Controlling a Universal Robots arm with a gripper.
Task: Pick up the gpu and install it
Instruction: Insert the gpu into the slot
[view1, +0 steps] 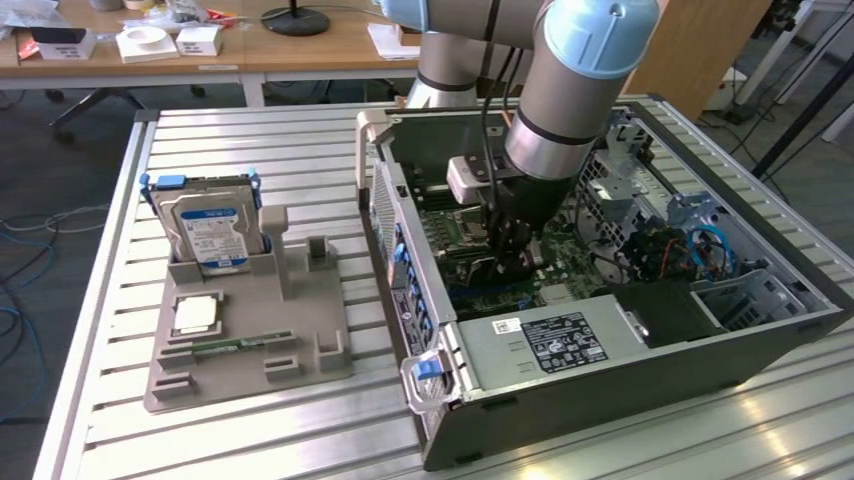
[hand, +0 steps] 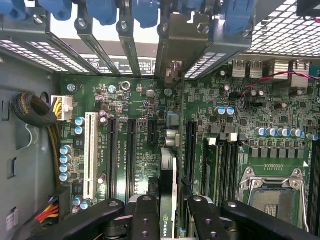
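1. Exterior view: your arm reaches down into the open computer case (view1: 601, 400), which lies on the slatted counter (view1: 240, 140). The hand (view1: 517, 262) sits low over the motherboard (view1: 461, 235).
2. At the exterior view's left, a grey holder (view1: 247, 350) carries the hard drive (view1: 207, 230), well apart from the case.
3. Wrist view: the hand is narrowed onto the gpu (hand: 168, 170), with 2 black fingers (hand: 145, 215) clamping the card edge-on among the long black slots (hand: 132, 150). You cannot tell whether it touches the board.
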